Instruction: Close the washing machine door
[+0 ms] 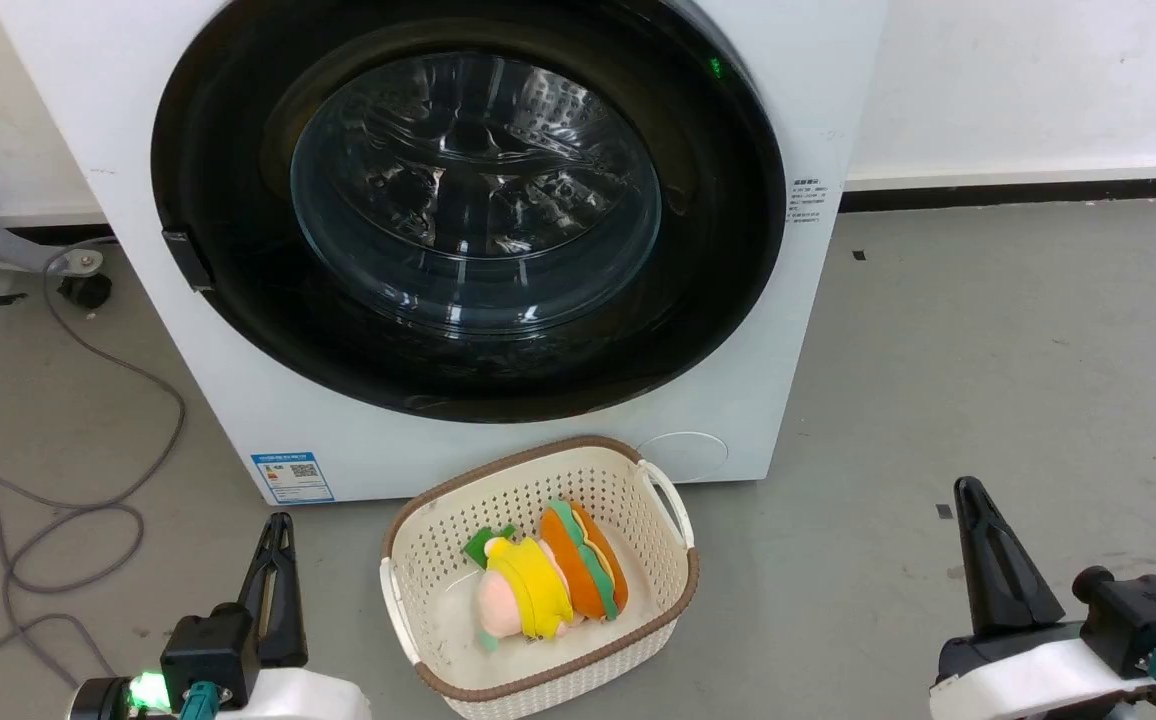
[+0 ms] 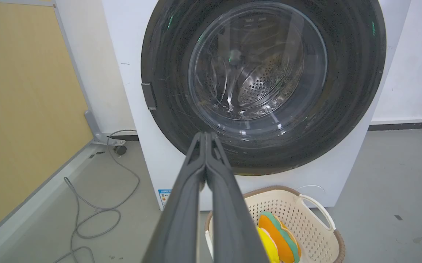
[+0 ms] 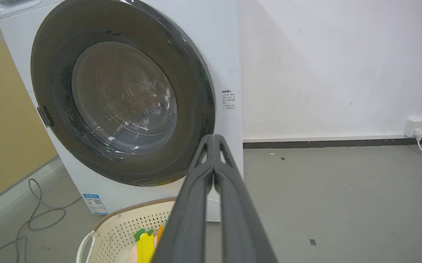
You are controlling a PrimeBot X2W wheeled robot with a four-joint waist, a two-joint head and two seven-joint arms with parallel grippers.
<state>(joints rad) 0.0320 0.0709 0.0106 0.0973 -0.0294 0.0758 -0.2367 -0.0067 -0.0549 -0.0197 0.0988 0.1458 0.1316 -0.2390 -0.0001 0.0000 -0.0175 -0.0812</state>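
Note:
The washing machine [image 1: 818, 90] is a big white front-loader against the wall. Its washing machine door [image 1: 238, 300], a wide glossy black rim around clear glass, lies flush against the white front, with the steel drum showing through the glass. The same door [image 2: 349, 91] fills the upper left wrist view and appears in the right wrist view [image 3: 200, 120]. My left gripper [image 1: 278, 522] is shut and empty, low at the left, well short of the machine. My right gripper [image 1: 968, 487] is shut and empty at the lower right. Both fingers press together in each wrist view [image 2: 206, 134] [image 3: 214, 136].
A cream basket [image 1: 418, 545] with plush toys [image 1: 548, 585] stands on the grey floor right before the machine, between my grippers. Grey cables [image 1: 88, 500] loop on the floor at the left. A wall socket with a plug [image 3: 417, 126] sits at the far right.

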